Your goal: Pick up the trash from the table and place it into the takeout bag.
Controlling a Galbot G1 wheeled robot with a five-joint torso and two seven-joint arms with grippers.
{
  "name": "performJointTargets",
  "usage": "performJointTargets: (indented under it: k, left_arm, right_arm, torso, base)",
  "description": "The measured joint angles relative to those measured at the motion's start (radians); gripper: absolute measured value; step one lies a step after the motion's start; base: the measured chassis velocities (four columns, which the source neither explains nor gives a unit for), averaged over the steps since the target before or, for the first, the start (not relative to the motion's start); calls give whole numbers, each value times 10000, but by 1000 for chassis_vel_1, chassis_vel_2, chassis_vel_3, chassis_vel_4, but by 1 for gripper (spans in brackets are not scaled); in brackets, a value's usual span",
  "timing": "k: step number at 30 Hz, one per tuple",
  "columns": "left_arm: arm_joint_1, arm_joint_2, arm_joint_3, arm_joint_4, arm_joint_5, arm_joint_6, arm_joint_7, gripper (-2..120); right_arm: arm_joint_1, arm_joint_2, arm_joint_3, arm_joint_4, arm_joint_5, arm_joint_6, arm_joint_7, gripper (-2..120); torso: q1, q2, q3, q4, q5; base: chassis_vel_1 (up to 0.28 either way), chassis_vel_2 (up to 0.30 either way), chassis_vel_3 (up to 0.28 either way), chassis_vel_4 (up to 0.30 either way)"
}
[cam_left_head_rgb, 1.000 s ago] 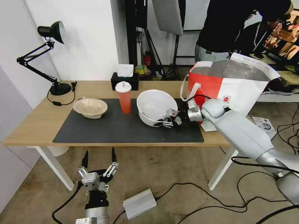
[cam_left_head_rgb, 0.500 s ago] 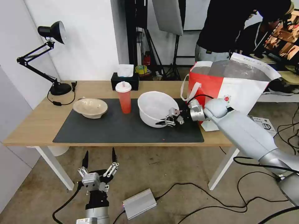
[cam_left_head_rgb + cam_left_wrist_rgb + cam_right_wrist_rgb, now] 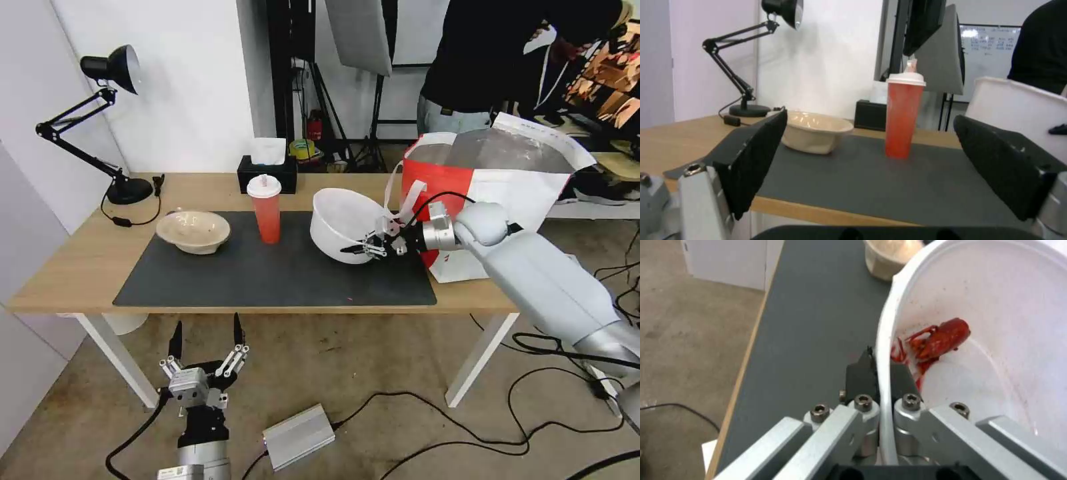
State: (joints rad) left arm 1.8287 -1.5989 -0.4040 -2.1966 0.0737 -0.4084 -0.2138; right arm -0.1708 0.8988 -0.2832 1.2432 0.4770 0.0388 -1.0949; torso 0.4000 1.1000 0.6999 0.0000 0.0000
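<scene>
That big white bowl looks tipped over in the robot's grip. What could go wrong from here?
The right tool pinches only the thin rim of the white bowl, so it might slip. The bowl is tilted, so the red crayfish scrap could slide out onto the mat. The bowl could snag the takeout bag's handle.

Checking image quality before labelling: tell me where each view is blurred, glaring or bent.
Head view: straight table edges bow slightly, otherwise sharp. Left wrist view: the open left gripper fingers loom soft, red drink cup fairly clear. Right wrist view: white bowl wall washes out; right gripper looks soft.
</scene>
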Motion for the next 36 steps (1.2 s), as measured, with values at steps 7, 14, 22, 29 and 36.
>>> performJointTargets:
  k: [7, 14, 22, 29, 36]
  left_arm:
    - [16, 5, -35, -47, -6, 5, 9, 100]
    - [29, 6, -13, -59, -7, 5, 15, 100]
    - [23, 7, -14, -93, -14, 5, 16, 100]
    - [1, 8, -46, -81, -27, -7, 12, 100]
    - [-48, 7, -43, -12, -33, -12, 7, 100]
  right_arm:
    - [-64, -223, 32, 627, 259, -2, 160, 0]
    - [-56, -229, -4, 899, 471, -13, 207, 0]
    - [-37, 0, -212, 1008, 801, -89, 252, 0]
    - [9, 158, -325, 1007, 1129, -176, 253, 0]
    - [10, 146, -319, 1099, 1164, -184, 236, 0]
  torso:
    - [0, 0, 0, -1, 0]
    - [0, 0, 0, -1, 0]
    - [-1, 0, 0, 0, 0]
    - [-2, 0, 0, 0, 0]
    - [-2, 0, 0, 0, 0]
  base:
    - [0, 0, 0, 0]
    - [0, 0, 0, 0]
    - [0, 0, 0, 0]
    - [0, 0, 0, 0]
    - [0, 0, 0, 0]
